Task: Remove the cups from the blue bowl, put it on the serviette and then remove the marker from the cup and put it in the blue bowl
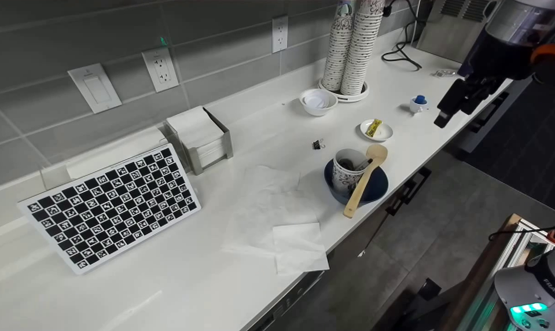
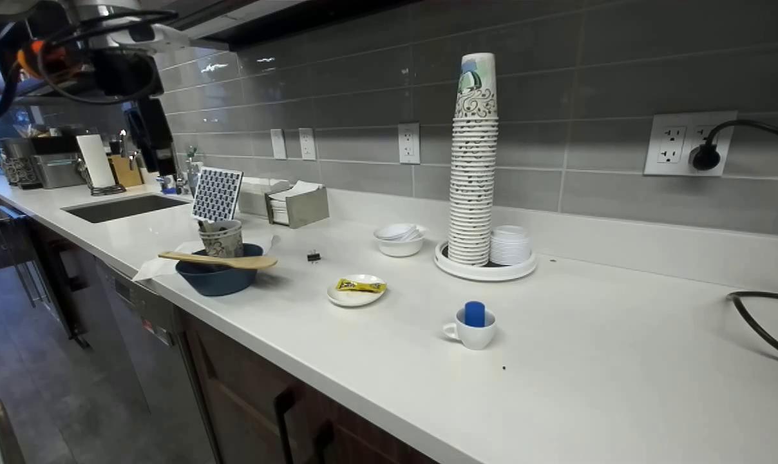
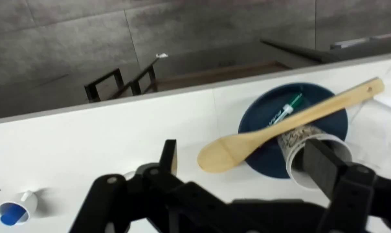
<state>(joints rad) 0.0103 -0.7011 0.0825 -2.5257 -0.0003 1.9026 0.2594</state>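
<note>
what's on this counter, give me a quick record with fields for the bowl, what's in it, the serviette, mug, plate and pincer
Blue bowl: on the counter, beside the serviette
In the bowl: nested paper cups and a marker with a green end
Across the bowl: wooden spoon
Serviette: rumpled, one corner past the counter's front edge
White mug: blue cylinder sticking up from it, hard to identify
Plate: yellow packet on it
Pincer: open, above the counter, holding nothing

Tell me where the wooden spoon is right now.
In the wrist view, the wooden spoon lies right of center across the blue bowl, beside the patterned cups, its wide end past the left rim.
</note>
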